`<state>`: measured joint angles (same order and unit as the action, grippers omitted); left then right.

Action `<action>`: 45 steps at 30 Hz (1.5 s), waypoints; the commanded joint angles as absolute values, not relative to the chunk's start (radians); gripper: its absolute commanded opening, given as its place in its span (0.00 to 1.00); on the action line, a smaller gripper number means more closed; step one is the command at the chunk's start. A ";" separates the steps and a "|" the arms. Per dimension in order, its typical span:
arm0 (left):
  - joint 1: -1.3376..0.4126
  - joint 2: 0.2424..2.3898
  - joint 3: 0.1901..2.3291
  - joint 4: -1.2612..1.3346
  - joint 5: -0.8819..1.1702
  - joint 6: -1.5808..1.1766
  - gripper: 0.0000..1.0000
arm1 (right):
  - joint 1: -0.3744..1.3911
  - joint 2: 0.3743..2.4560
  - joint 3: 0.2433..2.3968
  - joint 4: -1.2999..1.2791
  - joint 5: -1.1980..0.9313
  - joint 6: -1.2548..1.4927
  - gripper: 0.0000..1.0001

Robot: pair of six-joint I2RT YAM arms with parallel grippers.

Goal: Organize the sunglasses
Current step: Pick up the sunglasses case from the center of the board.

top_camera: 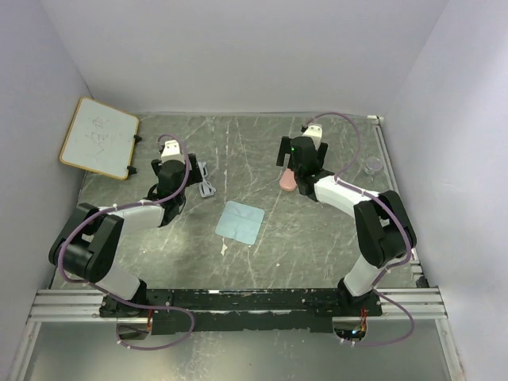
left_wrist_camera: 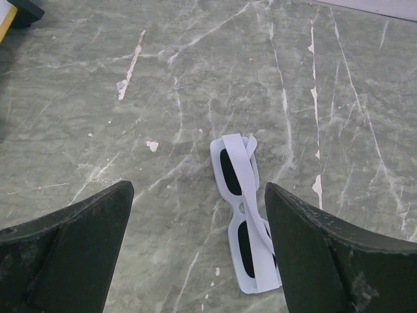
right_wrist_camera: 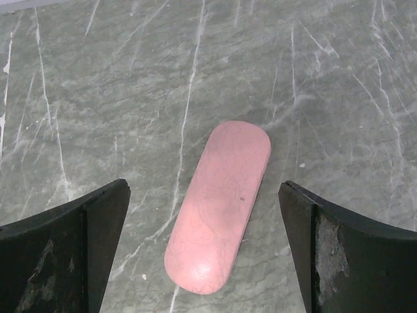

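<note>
Top external: barely begun, with folded sunglasses (top_camera: 205, 181) lying far-left of the cloth (top_camera: 240, 221), shut case (top_camera: 288, 179) far-right of it, left gripper (left_wrist_camera: 199, 195) and right gripper (right_wrist_camera: 203, 189) hovering wide-spread, empty, one over each.

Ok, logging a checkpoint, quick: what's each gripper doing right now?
Left gripper: open, empty, above the sunglasses.
Right gripper: open, empty, above the pink case.

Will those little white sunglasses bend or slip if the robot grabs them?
The sunglasses look thin, so probably light and fairly stiff. Their folded, crossed arms might swing open when lifted. Lying flat on the smooth table, they'd likely slide if pushed.
</note>
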<state>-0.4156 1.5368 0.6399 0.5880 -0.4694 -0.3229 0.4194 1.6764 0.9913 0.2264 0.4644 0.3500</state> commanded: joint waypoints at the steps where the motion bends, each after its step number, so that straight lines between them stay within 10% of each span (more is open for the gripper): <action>1: -0.407 1.514 0.641 0.625 -0.453 -0.331 0.94 | 0.413 1.659 1.009 0.229 0.493 0.357 1.00; 18: -0.396 1.522 0.645 0.616 -0.431 -0.342 0.94 | 0.411 1.645 0.975 0.246 0.450 0.384 1.00; 45: -0.371 1.454 0.600 0.629 -0.446 -0.404 0.94 | 0.407 2.010 1.716 -0.759 0.414 0.716 0.89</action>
